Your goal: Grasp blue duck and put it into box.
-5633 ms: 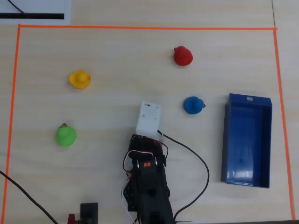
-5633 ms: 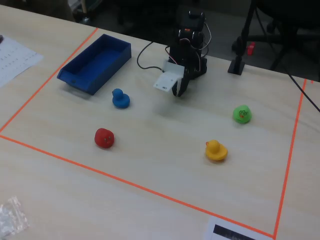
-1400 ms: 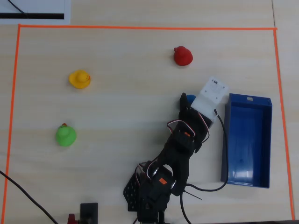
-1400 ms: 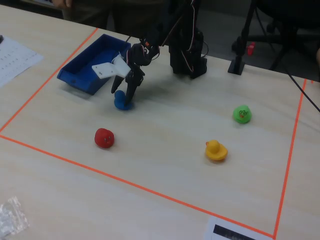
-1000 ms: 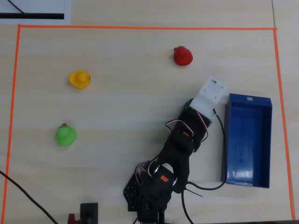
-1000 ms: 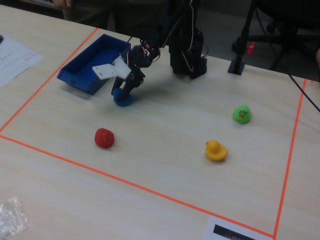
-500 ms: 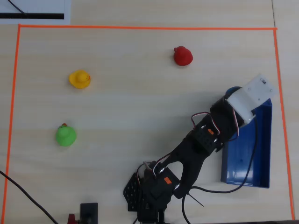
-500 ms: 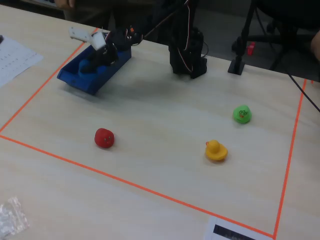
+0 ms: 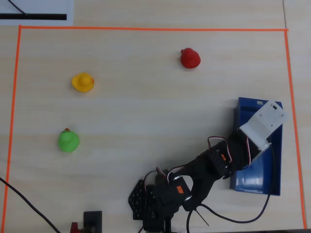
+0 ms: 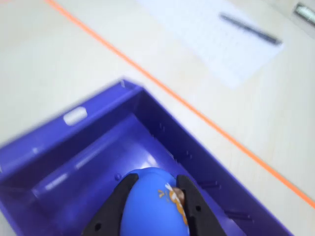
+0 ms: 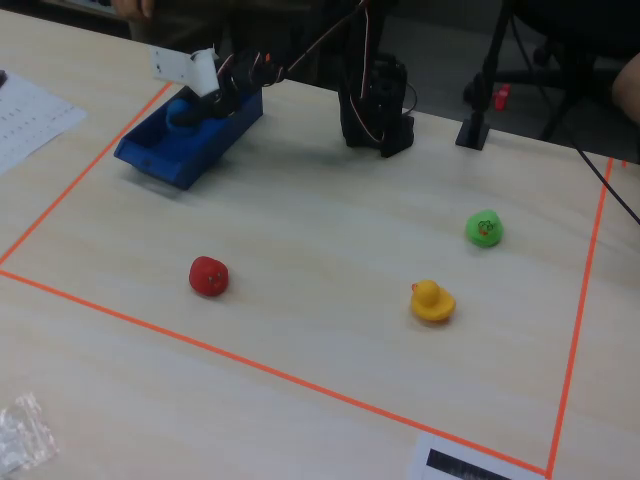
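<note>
we have the end effector (image 10: pixel 153 206) closed around the blue duck (image 10: pixel 152 204), one dark finger (image 10: pixel 112 209) on each flank. in the wrist view the duck's orange beak shows beside the right-hand finger. the squeeze is across the rounded body, which we judge keeps it from rolling out while carried.

the duck hangs over the box (image 10: pixel 162 123), inside the line of its walls as far as we can tell. whether it touches the glossy floor we cannot say, since the lower part of the duck is cut off at the frame edge. in the fixed view the blue duck (image 11: pixel 182 112) sits in the half of the box (image 11: pixel 160 158) farther from that camera, under the white wrist housing.

in the overhead view the box (image 9: pixel 245 182) lies along the right edge of the desk (image 9: pixel 146 111), just inside the orange tape border (image 9: pixel 146 28), its length running along that edge. the arm (image 9: pixel 209 167) reaches across from its base at the bottom edge and hides the duck from above.

the red duck (image 9: pixel 190 58), the yellow duck (image 9: pixel 82 82) and the green duck (image 9: pixel 68 140) stand well apart on the open desk, clear of the arm's path.

we judge the carrying is done and only the release is left; letting go low over the floor would stop the duck bouncing over the low walls.
</note>
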`<state>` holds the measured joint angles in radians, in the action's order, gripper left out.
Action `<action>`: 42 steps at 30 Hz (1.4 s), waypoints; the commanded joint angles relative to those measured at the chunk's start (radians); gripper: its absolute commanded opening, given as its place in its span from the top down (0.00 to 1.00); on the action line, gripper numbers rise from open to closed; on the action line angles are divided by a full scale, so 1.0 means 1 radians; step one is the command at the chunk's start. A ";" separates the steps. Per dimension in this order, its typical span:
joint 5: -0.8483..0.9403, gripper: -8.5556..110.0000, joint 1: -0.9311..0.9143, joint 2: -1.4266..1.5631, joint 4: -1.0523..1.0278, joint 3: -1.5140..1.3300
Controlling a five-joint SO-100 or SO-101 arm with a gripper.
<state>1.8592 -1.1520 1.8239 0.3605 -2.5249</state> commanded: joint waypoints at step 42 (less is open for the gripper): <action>-0.672 0.93 1.115 1.486 -1.468 -0.584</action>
<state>1.1536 -0.0537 3.2520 -0.9802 -3.1078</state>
